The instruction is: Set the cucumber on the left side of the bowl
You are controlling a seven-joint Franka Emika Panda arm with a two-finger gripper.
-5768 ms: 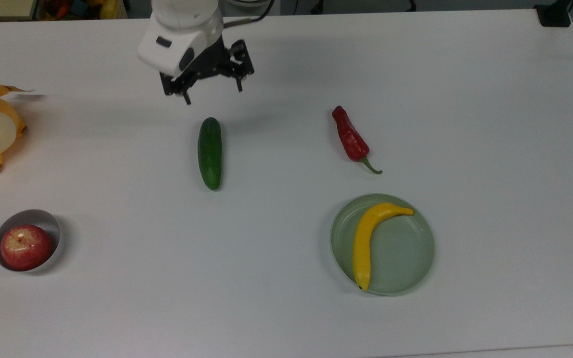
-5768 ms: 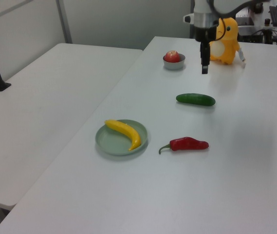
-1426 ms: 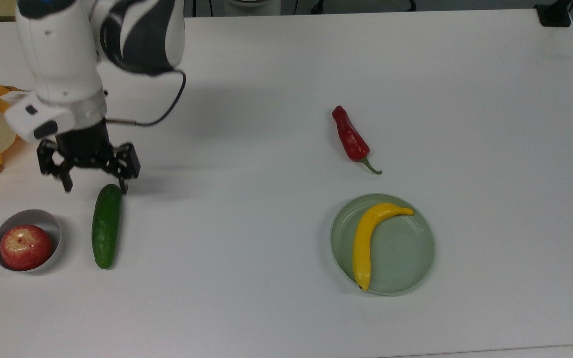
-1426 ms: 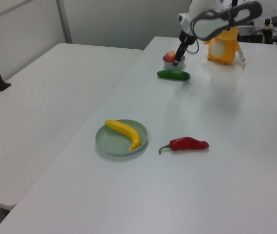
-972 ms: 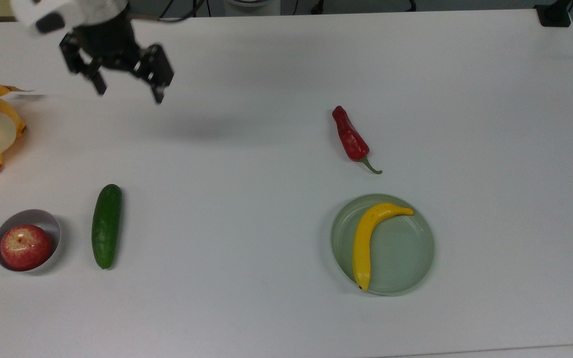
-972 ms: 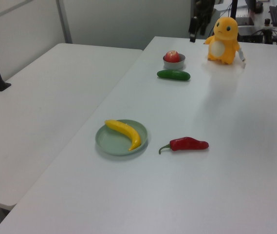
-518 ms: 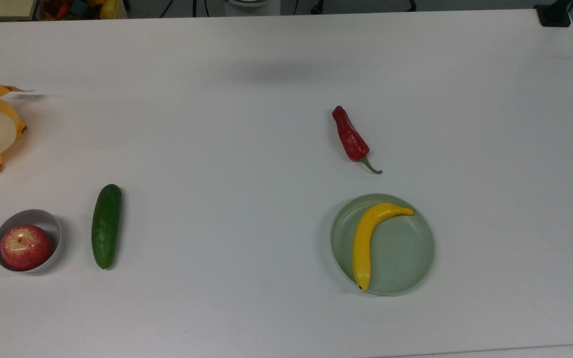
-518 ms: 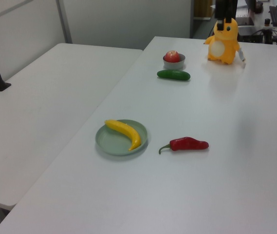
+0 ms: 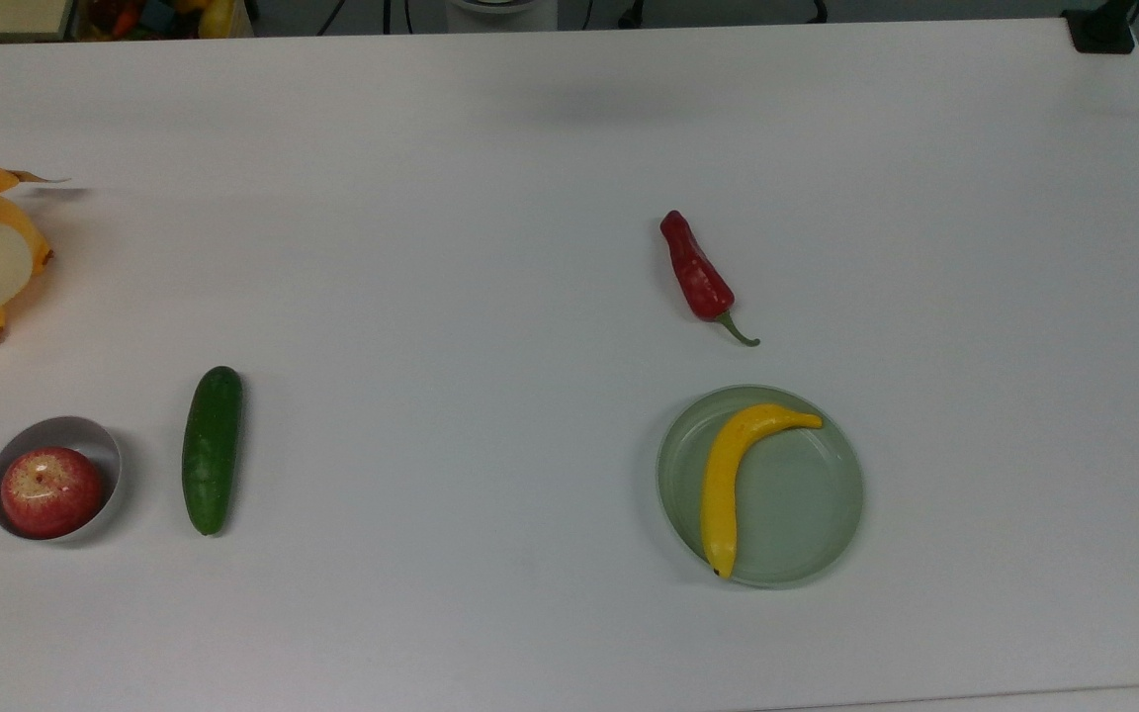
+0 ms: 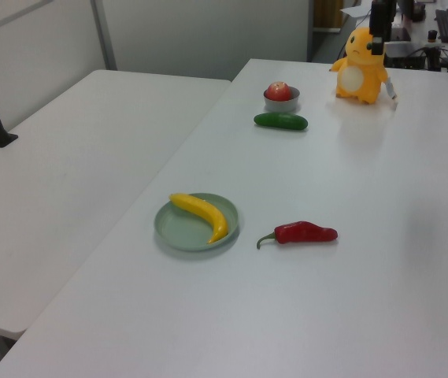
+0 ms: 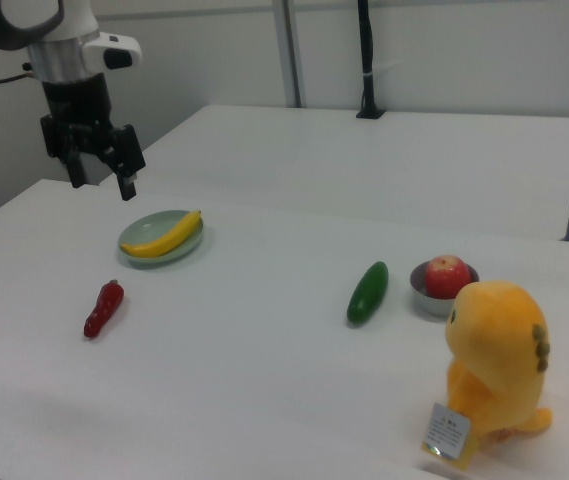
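Cucumber [image 9: 212,450] lying beside bowl [image 9: 102,447], long axis running up-down in the top view, gripper [image 11: 101,180] hanging spread, empty.

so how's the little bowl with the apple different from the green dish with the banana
The bowl is small, deep and white outside with a grey inside; the dish is wider, shallow and pale translucent green. The bowl's apple nearly fills it, while the banana leaves much of the dish bare. The bowl has the cucumber lying close beside it; the dish has the red pepper nearby. Both are round, upright and hold one fruit.
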